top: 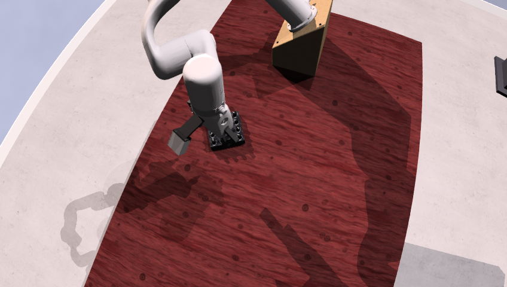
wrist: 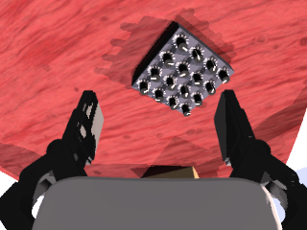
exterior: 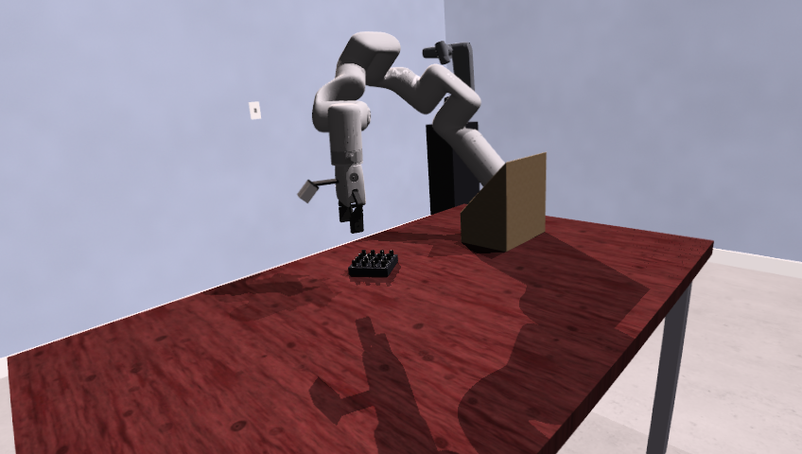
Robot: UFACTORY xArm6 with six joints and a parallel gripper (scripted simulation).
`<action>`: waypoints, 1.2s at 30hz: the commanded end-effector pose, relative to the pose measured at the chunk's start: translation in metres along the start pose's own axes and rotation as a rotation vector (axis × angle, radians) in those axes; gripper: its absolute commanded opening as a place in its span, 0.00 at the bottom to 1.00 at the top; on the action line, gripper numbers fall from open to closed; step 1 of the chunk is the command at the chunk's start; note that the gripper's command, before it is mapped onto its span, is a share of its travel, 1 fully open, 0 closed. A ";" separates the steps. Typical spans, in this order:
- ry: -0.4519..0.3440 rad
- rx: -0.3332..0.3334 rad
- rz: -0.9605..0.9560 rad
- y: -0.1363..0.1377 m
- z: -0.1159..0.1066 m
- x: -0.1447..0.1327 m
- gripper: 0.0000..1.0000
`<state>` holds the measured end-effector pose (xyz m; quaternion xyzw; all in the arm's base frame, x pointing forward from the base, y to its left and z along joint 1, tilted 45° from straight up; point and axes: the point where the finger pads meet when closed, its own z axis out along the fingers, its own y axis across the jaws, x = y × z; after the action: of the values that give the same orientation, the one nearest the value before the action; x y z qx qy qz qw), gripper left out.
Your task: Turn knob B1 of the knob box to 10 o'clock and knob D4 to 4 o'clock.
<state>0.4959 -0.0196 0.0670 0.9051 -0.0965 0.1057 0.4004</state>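
Pincer (exterior: 351, 218) hanging spread and empty above the knob box (exterior: 373, 263).
Box is sitting near the desk's (exterior: 568, 315) far edge; I'd be lining up squarely over one knob before descending.

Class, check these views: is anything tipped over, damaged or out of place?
Nothing stands out. The knob box sits flat on the table, and the open gripper hovers above it, holding nothing.
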 end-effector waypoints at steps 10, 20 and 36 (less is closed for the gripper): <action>-0.008 0.039 0.402 0.030 0.041 -0.033 1.00; -0.039 0.061 0.639 0.045 0.062 -0.061 1.00; -0.041 0.062 0.650 0.046 0.063 -0.063 1.00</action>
<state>0.4300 -0.0919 0.0401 0.8407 -0.3850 0.2116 0.3166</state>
